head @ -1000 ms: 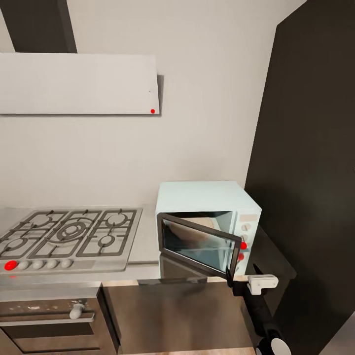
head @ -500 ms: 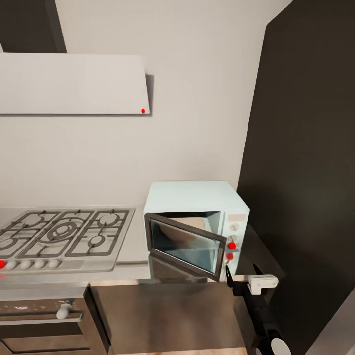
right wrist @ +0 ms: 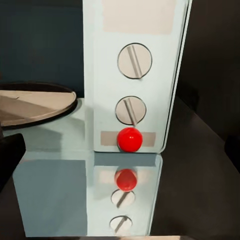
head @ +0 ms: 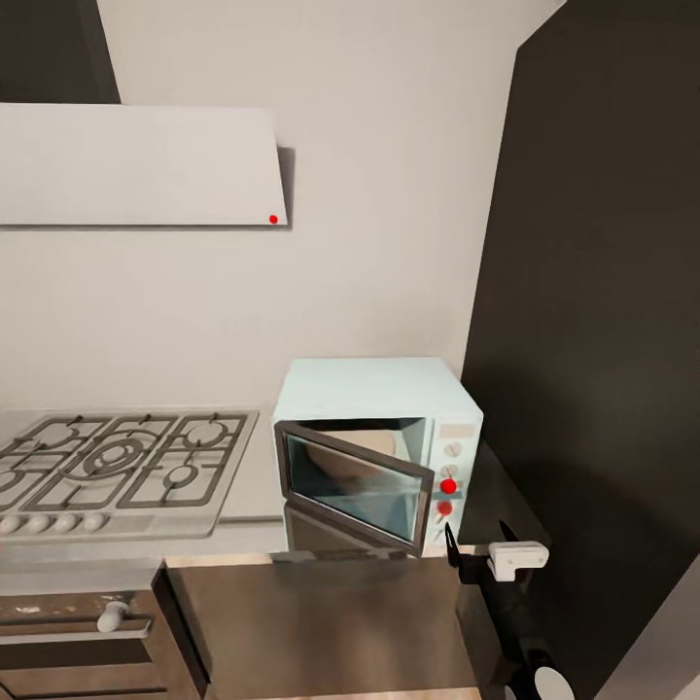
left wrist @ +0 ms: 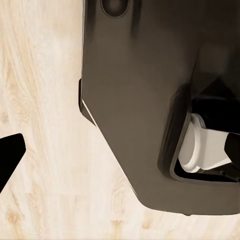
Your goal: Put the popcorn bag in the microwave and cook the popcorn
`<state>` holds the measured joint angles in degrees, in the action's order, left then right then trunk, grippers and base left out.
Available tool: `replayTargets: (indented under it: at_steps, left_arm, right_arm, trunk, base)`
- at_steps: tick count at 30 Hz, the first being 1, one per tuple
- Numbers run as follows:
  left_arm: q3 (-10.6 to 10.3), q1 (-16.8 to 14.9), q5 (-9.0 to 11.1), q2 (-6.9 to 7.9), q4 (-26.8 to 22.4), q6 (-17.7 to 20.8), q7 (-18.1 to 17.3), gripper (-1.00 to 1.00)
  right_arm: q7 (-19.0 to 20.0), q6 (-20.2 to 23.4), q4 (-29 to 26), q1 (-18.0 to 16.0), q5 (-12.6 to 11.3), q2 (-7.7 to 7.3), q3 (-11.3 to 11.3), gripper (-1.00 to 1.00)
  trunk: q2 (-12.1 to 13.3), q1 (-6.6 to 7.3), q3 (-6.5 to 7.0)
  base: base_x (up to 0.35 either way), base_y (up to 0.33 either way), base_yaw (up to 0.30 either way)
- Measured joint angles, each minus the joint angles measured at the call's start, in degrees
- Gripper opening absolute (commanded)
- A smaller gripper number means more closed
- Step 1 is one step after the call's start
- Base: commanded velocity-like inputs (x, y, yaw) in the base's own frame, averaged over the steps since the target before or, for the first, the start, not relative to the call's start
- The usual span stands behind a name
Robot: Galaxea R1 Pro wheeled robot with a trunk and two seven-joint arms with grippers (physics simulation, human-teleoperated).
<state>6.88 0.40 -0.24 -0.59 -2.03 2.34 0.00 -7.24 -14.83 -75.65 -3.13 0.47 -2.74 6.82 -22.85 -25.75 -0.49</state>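
Note:
The mint-blue microwave (head: pixel 374 389) stands on the steel countertop (head: pixel 255 494), with its dark glass door (head: pixel 352 486) swung half open. Its side panel carries two round knobs (right wrist: pixel 134 60) and a red dot (right wrist: pixel 130 138). My right gripper (head: pixel 478 538) hovers open just in front of and below that panel, aimed at the red dot. The round turntable plate (right wrist: pixel 35 102) shows inside the cavity. The popcorn bag and popcorn are out of view. My left gripper (left wrist: pixel 120 150) hangs open over the wooden floor beside my dark base.
A grey gas hob (head: pixel 112 465) lies left of the microwave, with a built-in oven (head: pixel 83 627) below it and a range hood (head: pixel 136 165) above. A tall dark cabinet (head: pixel 603 340) stands close on the right. Dark cabinet fronts (head: pixel 321 622) face me.
The whole head view has swung right, so hob and microwave sit further left in the picture. My right gripper now lines up under the control panel instead of the door's edge.

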Motion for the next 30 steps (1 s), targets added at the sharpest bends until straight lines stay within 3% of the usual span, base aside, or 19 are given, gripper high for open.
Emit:
replayTargets:
  at_steps: [8, 17, 30]
  left_arm:
    - [0.0, 0.0, 0.05, 0.08, 0.0, -0.03, 0.03, 1.0]
    - [0.0, 0.0, 0.08, 0.12, 0.0, -0.03, 0.07, 1.0]
    - [0.0, 0.0, 0.08, 0.09, 0.0, -0.03, 0.05, 1.0]
  right_arm:
    - [0.0, -0.01, 0.01, 0.0, 0.0, 0.0, 0.0, 1.0]
    - [0.0, -0.01, 0.0, 0.0, 0.0, 0.0, 0.0, 1.0]
    - [0.17, -0.04, 0.02, 0.0, 0.0, 0.0, 0.08, 1.0]
  trunk:
    - [-0.01, 0.01, 0.0]
    - [0.0, 0.02, 0.0]
    - [-0.01, 0.01, 0.0]
  base:
    - [0.059, -0.006, 0.0]
    - [0.276, 0.0, 0.0]
    - [0.049, -0.002, 0.0]
